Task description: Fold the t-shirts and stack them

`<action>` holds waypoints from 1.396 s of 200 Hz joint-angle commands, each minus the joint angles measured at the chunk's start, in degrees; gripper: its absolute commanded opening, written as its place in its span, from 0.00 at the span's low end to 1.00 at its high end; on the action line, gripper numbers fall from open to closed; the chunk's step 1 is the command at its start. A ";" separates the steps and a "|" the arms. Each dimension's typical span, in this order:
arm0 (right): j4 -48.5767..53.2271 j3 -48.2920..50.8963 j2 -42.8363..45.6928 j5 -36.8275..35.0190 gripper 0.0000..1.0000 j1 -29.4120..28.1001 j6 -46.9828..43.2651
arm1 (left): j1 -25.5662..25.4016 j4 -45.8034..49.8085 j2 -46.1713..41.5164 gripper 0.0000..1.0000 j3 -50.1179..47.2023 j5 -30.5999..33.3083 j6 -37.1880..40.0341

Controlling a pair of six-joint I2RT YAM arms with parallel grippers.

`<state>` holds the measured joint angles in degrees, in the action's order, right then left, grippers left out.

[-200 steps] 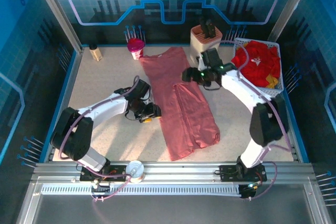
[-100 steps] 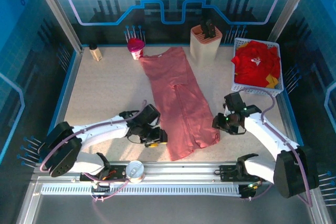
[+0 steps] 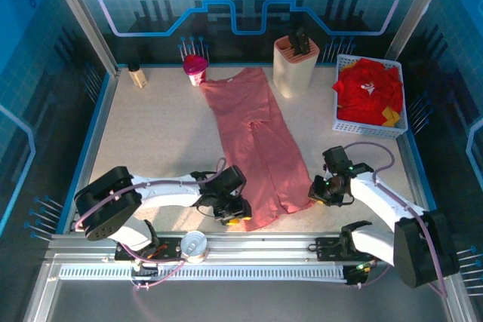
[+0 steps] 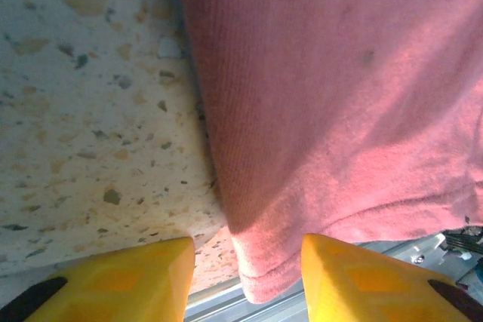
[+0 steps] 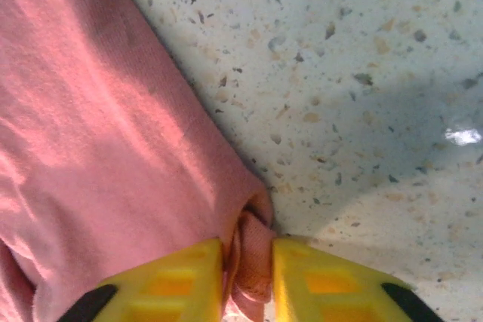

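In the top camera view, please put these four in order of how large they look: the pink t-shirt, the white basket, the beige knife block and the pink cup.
1. pink t-shirt, by far the largest
2. white basket
3. knife block
4. pink cup, clearly the smallest
No two of them look alike in size.

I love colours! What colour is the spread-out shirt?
Plain salmon pink t-shirt; best in the top view.

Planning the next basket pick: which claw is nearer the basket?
Right. The right claw pinches the near right corner of the pink shirt, in front of the basket; the left claw is across the shirt, at its near left corner.
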<state>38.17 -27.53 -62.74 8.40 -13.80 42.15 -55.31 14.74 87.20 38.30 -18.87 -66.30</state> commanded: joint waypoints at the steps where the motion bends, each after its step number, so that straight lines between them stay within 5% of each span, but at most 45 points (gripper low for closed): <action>1: 2.64 1.07 4.50 1.97 0.22 0.61 3.57 | -1.64 -5.83 4.27 0.42 0.45 1.67 -1.20; 54: 9.40 0.44 11.18 2.03 0.17 -0.06 5.45 | -1.80 -6.34 5.70 0.36 1.35 1.81 -1.18; 66: 10.58 -0.16 11.00 1.37 0.28 -0.02 4.28 | -2.03 -6.35 5.79 0.38 1.47 1.65 -1.32; 76: 11.59 -1.11 10.65 -0.04 0.49 -0.05 3.35 | -2.25 -6.51 5.88 0.38 1.58 1.43 -1.46; 92: 12.92 -2.62 10.06 -3.14 0.71 -0.02 2.24 | -2.67 -6.70 5.99 0.38 1.69 0.86 -1.81; 116: 11.85 -4.34 7.69 -5.71 0.75 0.51 0.32 | -3.30 -7.51 6.14 0.38 1.51 0.85 -2.42; 201: -3.74 -2.50 -5.44 2.95 0.44 0.06 -0.68 | -3.58 -11.83 8.75 0.30 2.82 1.54 -4.33; 231: -4.12 -1.27 -4.90 3.24 0.20 -0.71 -0.23 | -3.66 -13.12 9.20 0.22 2.97 2.00 -5.00; 258: -1.27 -0.66 -1.27 1.53 0.00 -1.50 1.18 | -3.62 -9.88 7.74 0.04 3.53 2.18 -4.48; 279: 3.48 -1.38 1.85 -1.65 0.00 -5.11 4.24 | -3.75 -3.76 4.00 0.00 2.96 4.35 -3.56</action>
<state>35.99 -28.93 -64.29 9.21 -15.25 43.16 -57.58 13.15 91.42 41.56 -18.46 -70.50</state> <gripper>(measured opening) 0.064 0.051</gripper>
